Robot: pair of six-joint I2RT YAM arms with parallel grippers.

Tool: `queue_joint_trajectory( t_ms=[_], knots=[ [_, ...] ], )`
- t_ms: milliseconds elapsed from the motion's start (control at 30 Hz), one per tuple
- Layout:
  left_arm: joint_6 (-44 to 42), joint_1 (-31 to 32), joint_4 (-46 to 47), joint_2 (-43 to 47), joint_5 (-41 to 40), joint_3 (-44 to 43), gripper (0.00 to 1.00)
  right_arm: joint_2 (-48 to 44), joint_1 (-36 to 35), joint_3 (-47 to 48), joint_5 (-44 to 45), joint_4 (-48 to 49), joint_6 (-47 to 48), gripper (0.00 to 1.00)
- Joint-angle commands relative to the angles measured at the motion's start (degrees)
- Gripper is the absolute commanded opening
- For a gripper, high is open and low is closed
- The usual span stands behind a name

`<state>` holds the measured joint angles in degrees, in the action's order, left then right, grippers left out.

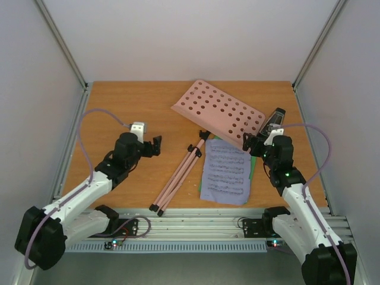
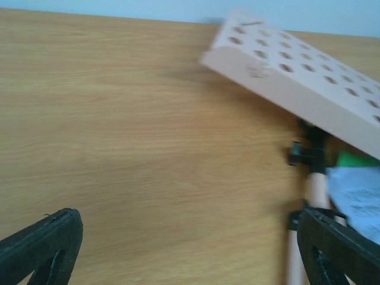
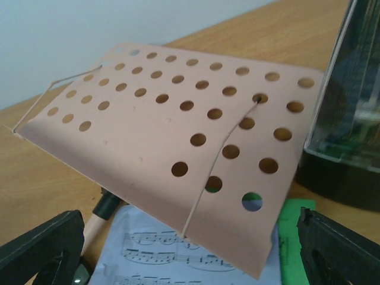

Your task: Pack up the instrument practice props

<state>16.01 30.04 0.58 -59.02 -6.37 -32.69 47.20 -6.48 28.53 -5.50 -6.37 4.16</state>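
Observation:
The pink music stand lies flat on the table, its hole-punched desk (image 1: 219, 113) toward the back and its folded legs (image 1: 178, 175) toward the front. A white sheet of music (image 1: 225, 172) lies beside the legs, with a green sheet (image 1: 252, 169) showing from under its right edge. The black metronome (image 1: 274, 122) stands at the desk's right end. My left gripper (image 1: 155, 145) is open over bare wood left of the stand. In the left wrist view the desk (image 2: 309, 83) and pole (image 2: 317, 184) are at the right. My right gripper (image 1: 250, 144) is open, close to the desk (image 3: 196, 130), the metronome (image 3: 350, 119) and the white sheet (image 3: 160, 255).
The wooden table (image 1: 119, 107) is enclosed by white walls on the left, back and right. An aluminium rail (image 1: 196, 222) runs along the near edge between the two arm bases.

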Motion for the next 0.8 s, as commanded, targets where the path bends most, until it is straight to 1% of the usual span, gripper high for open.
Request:
queue_joint_trajectory(
  t_ms=[0, 67, 200, 267, 367, 467, 567, 767],
  knots=[
    [-1.0, -7.6, -0.3, 3.2, -3.7, 2.4, 0.99, -4.5, -0.1, -0.6, 4.2, 2.8, 11.1, 0.98],
    [-1.1, -13.0, -2.6, 3.8, -2.6, 2.3, 0.99, -6.4, -0.1, -2.7, 6.2, 5.9, 12.8, 0.98],
    [-0.5, -27.4, -2.2, 4.2, -0.1, 2.4, 0.99, -8.9, 0.1, -8.4, 9.9, 16.1, 14.1, 0.99],
    [0.1, -31.8, 0.7, 5.1, -3.4, 4.0, 0.99, -9.4, 0.1, -11.2, 12.4, 20.0, 14.5, 0.98],
    [-2.0, -32.2, 8.3, 7.1, -12.7, 8.3, 0.99, -9.8, 0.2, -16.1, 17.0, 26.0, 15.2, 0.99],
    [-1.8, -32.2, 11.6, 7.9, -16.9, 10.6, 0.99, -8.9, 0.2, -17.9, 17.8, 29.7, 18.0, 0.98],
    [-1.8, -32.2, 14.2, 7.0, -15.8, 12.2, 0.99, -4.8, 0.2, -19.6, 18.4, 35.2, 18.9, 0.98],
    [-3.0, -32.2, 19.5, 6.7, -12.5, 15.3, 0.99, 3.2, 0.2, -18.4, 18.0, 38.1, 19.3, 0.99]
  ],
)
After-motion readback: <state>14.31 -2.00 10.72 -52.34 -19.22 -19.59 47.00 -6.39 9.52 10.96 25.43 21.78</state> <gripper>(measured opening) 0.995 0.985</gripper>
